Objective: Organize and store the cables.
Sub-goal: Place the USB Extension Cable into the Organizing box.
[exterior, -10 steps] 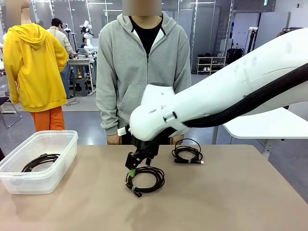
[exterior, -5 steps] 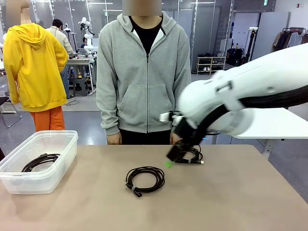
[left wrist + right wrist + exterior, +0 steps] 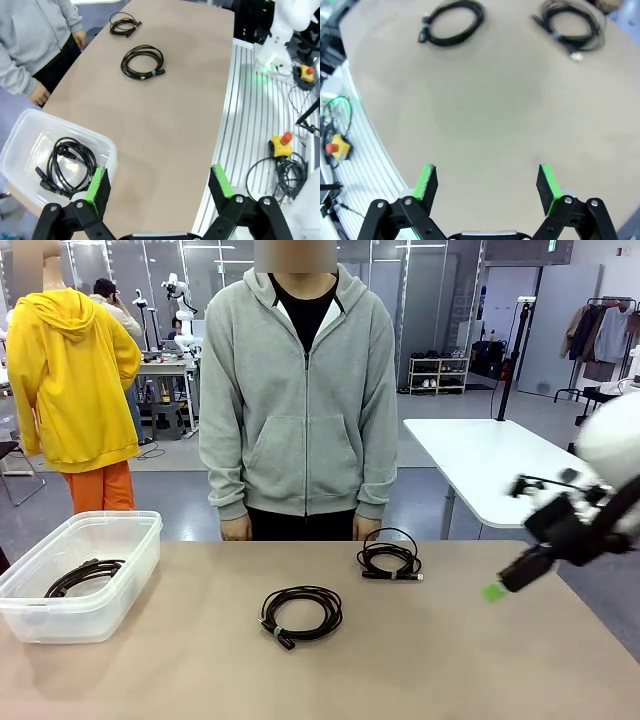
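A coiled black cable (image 3: 301, 613) lies loose at the middle of the table, and it shows too as a cable (image 3: 142, 62) in the left wrist view and a cable (image 3: 452, 22) in the right wrist view. A second coiled cable (image 3: 390, 559) lies near the far edge, in front of the person; cable (image 3: 123, 23), cable (image 3: 573, 25). A third cable (image 3: 83, 575) rests inside the clear bin (image 3: 137, 560); cable (image 3: 67, 163). My right gripper (image 3: 503, 585) hangs open and empty over the table's right edge. My left gripper (image 3: 160, 182) is open and empty, high above the near left part of the table.
The person in a grey hoodie stands at the far edge, hands (image 3: 237, 529) hanging by the table. Yellow stop buttons (image 3: 280, 145) and loose wires lie on the white floor rails beside the table. A white table (image 3: 490, 465) stands behind at the right.
My right arm has swung from above the middle cable far to the right, off to the table's right edge, its gripper still open. Both table cables lie where they were.
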Available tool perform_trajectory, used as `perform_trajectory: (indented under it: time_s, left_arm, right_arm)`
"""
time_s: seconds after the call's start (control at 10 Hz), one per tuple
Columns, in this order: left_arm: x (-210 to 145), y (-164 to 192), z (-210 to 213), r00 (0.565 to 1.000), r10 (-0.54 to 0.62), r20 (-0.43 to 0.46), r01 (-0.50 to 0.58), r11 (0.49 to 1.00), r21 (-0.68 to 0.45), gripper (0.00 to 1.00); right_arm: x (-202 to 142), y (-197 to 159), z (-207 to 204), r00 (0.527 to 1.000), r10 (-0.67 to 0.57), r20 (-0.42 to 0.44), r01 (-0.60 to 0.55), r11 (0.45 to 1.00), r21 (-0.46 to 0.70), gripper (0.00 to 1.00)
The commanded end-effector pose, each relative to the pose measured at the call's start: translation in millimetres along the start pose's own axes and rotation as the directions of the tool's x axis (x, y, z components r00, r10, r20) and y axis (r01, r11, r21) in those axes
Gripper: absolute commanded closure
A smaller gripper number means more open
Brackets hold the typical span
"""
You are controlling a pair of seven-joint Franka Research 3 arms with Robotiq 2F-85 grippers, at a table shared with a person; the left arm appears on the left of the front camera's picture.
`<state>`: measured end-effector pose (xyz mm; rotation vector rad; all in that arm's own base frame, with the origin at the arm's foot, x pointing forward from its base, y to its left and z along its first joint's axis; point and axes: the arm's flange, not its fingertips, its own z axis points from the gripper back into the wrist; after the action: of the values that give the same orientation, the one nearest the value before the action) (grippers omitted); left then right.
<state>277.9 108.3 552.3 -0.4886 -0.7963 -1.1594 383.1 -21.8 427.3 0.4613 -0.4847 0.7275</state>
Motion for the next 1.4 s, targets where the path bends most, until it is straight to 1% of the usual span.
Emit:
perform_trajectory:
  time_s: [0.0,0.1,0.2,0.4,0.5,0.6,0.9,1.0,1.1,1.2,1.3]
  left_arm:
    - [2.2,2.0,0.6,1.0,-0.004,0.008,0.004,1.0,0.005,0.0]
    - [2.2,2.0,0.6,1.0,-0.004,0.008,0.004,1.0,0.005,0.0]
    - [2.2,2.0,0.6,1.0,-0.004,0.008,0.004,1.0,0.005,0.0]
    - [2.2,2.0,0.6,1.0,-0.004,0.008,0.004,1.0,0.005,0.0]
    - [2.2,2.0,0.6,1.0,-0.004,0.008,0.004,1.0,0.005,0.0]
    - [2.2,2.0,0.6,1.0,-0.004,0.008,0.004,1.0,0.005,0.0]
    - [0.1,0.1,0.0,1.0,0.0,0.0,0.0,1.0,0.0,0.0]
    - [22.1,-6.8,-15.1,0.996,-0.051,-0.071,0.046,0.997,-0.068,0.0]
    - [48.7,-3.9,-46.6,0.994,-0.07,-0.082,0.058,0.988,-0.142,0.0]
    - [73.8,1.9,-94.0,0.994,-0.044,-0.1,0.02,0.974,-0.226,0.0]
    - [94.5,1.9,-138.4,0.995,-0.036,-0.092,0.006,0.951,-0.308,0.0]
  right_arm:
    - [-55.0,-14.3,28.4,0.999,0.015,0.052,-0.011,0.998,-0.065,0.0]
    - [-80.6,-22.8,41.6,0.996,0.009,0.093,-0.004,0.999,-0.053,0.0]
    - [-101.6,-28.8,49.9,0.984,0.079,0.16,-0.082,0.997,0.014,0.0]
    - [-125.4,-37.5,42.3,0.966,0.18,0.184,-0.185,0.983,0.009,0.0]
    - [-129.6,-43.5,30.6,0.959,0.217,0.181,-0.225,0.974,0.024,0.0]
    - [-102.2,-60.1,70.2,0.982,0.107,0.154,-0.105,0.994,-0.021,0.0]
    - [-102.2,-60.1,70.2,0.982,0.107,0.154,-0.105,0.994,-0.021,0.0]
    - [-102.2,-60.1,70.2,0.982,0.107,0.154,-0.105,0.994,-0.021,0.0]
    - [-102.2,-60.1,70.2,0.982,0.107,0.154,-0.105,0.994,-0.021,0.0]
    - [-102.2,-60.1,70.2,0.982,0.107,0.154,-0.105,0.994,-0.021,0.0]
    - [-102.2,-60.1,70.2,0.982,0.107,0.154,-0.105,0.994,-0.021,0.0]
